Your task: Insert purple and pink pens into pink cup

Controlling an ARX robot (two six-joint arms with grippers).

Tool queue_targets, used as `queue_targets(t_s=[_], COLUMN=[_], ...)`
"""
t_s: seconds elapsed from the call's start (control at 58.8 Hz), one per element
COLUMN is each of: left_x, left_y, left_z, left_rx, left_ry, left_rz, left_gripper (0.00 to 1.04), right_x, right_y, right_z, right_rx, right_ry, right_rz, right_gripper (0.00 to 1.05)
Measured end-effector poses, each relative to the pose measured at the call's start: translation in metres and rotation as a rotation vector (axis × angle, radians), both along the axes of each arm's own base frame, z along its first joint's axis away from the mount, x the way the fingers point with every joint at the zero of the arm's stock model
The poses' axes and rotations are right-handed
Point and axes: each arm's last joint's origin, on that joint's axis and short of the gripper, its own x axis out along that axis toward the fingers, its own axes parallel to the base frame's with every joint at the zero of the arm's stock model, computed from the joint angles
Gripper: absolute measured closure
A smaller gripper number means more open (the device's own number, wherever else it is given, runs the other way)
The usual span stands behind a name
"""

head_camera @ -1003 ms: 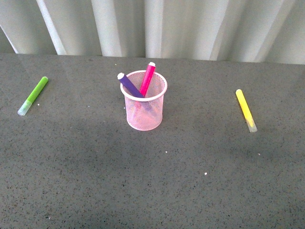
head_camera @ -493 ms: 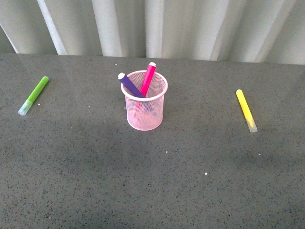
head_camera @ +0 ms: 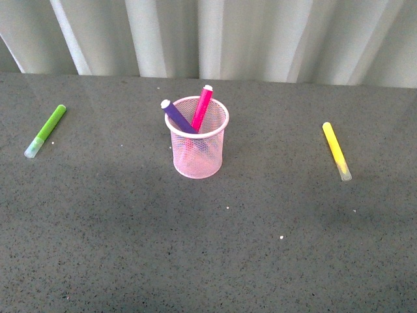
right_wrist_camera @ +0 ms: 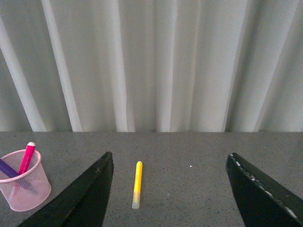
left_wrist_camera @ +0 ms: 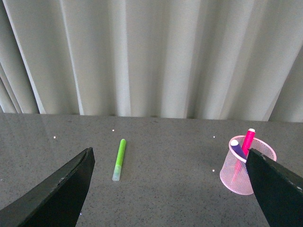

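Nothing really moved since a second ago — maybe a tiny camera nudge. Purple pen (head_camera: 178, 117) and pink pen (head_camera: 201, 108) both stand leaning inside the pink cup (head_camera: 197, 156), mid-table, tops poking above the rim. Left gripper (left_wrist_camera: 168, 189) and right gripper (right_wrist_camera: 168, 189) both hang wide open, holding nothing, well back from the cup — it sits between them, neither obviously nearer. Looks done to me; green marker (head_camera: 45, 131) and yellow marker (head_camera: 336, 150) stay out.

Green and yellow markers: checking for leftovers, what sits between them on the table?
Only the pink cup, holding the purple pen and pink pen, per the front view.
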Motion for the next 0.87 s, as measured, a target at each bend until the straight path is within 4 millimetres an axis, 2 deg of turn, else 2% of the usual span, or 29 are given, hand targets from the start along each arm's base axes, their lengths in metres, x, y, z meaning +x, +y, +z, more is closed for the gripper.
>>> queue_targets(t_s=[0.102, 0.136, 0.204, 0.867], left_x=[0.0, 0.0, 0.0, 0.0], left_y=[0.0, 0.0, 0.0, 0.0], left_z=[0.0, 0.0, 0.0, 0.0], left_rx=[0.0, 0.0, 0.0, 0.0], left_ry=[0.0, 0.0, 0.0, 0.0], left_rz=[0.0, 0.0, 0.0, 0.0], left_gripper=[0.07, 0.07, 0.07, 0.07], right_x=[0.0, 0.0, 0.0, 0.0], right_y=[0.0, 0.0, 0.0, 0.0], right_z=[0.0, 0.0, 0.0, 0.0], right_rx=[0.0, 0.001, 0.001, 0.001], right_ry=[0.0, 0.0, 0.0, 0.0], right_rz=[0.0, 0.0, 0.0, 0.0], right_gripper=[0.07, 0.05, 0.08, 0.07])
